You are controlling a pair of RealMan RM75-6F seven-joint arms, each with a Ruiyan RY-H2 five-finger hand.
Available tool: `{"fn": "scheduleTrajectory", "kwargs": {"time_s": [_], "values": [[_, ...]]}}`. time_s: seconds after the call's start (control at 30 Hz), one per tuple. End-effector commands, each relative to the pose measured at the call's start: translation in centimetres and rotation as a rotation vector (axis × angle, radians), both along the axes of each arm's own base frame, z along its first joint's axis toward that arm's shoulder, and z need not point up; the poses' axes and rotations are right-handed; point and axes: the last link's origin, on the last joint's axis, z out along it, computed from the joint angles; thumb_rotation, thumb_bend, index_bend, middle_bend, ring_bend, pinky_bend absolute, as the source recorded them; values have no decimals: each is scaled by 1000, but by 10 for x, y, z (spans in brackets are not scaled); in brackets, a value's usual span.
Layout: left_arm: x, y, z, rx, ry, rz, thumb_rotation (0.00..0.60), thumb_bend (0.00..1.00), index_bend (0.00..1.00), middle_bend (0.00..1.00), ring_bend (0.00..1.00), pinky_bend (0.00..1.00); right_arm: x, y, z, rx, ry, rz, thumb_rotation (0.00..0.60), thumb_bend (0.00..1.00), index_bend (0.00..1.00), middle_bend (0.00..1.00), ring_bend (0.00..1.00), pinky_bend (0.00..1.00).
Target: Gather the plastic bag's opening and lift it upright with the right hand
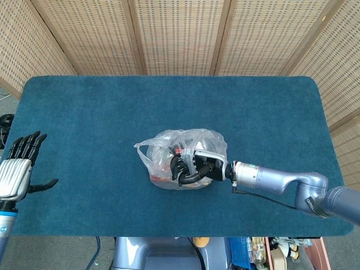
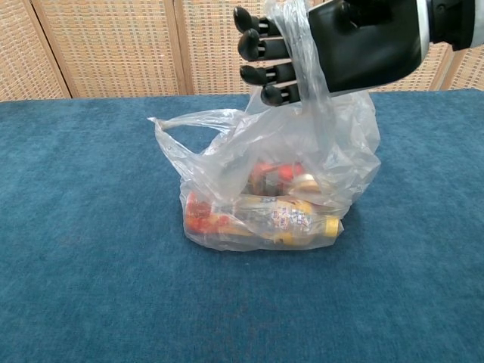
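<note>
Blue carpet-like table cover [image 1: 112, 107], spread over the whole tabletop and reaching every edge in the head view. Behind it, a folding woven-cane screen [image 1: 180, 34] in pale tan panels with wooden frames (seen again as the backdrop in the chest view [image 2: 113, 45]). Below the near table edge, a grey-blue base [image 1: 146, 253] with a dark cable [image 1: 98, 244] hanging beside it. Further right under the edge, a blue crate-like bin [image 1: 239, 247], and next to it a reddish box [image 1: 292, 250] with small mixed items too cluttered to tell apart. At the far left, a bit of dark hardware [image 1: 4, 125] by the table edge.
</note>
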Motion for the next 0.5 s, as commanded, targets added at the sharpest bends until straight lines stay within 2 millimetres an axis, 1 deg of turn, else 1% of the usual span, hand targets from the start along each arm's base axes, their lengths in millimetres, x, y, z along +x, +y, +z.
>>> {"fn": "scheduleTrajectory", "kwargs": {"time_s": [0.03, 0.13, 0.2, 0.3, 0.37, 0.43, 0.5], "values": [[0, 6, -2, -10, 4, -10, 600, 147, 0, 0, 0, 0, -2, -2, 2, -11, 3, -6, 600, 0, 476, 562, 443, 465], [2, 19, -6, -24, 23, -53, 600, 161, 0, 0, 0, 0, -2, -3, 6, -29, -1, -10, 600, 0, 481, 567, 449, 466], [5, 31, -9, -34, 32, -103, 600, 189, 0, 0, 0, 0, -3, -4, 9, -43, 0, -11, 600, 0, 484, 568, 450, 466], [14, 51, -20, -91, 29, -216, 600, 253, 14, 0, 0, 0, -4, -4, 14, -64, 2, -27, 600, 0, 486, 568, 450, 465], [24, 60, -28, -141, -4, -306, 600, 283, 42, 0, 0, 0, -5, -3, 15, -69, 2, -33, 600, 0, 486, 568, 450, 465], [27, 70, -33, -161, 4, -381, 600, 302, 64, 0, 0, 0, -6, -2, 16, -72, 2, -37, 600, 0, 486, 568, 450, 466], [28, 80, -42, -181, 35, -446, 600, 309, 55, 0, 0, 0, -7, -2, 17, -75, -3, -42, 600, 0, 486, 568, 450, 465]]}}
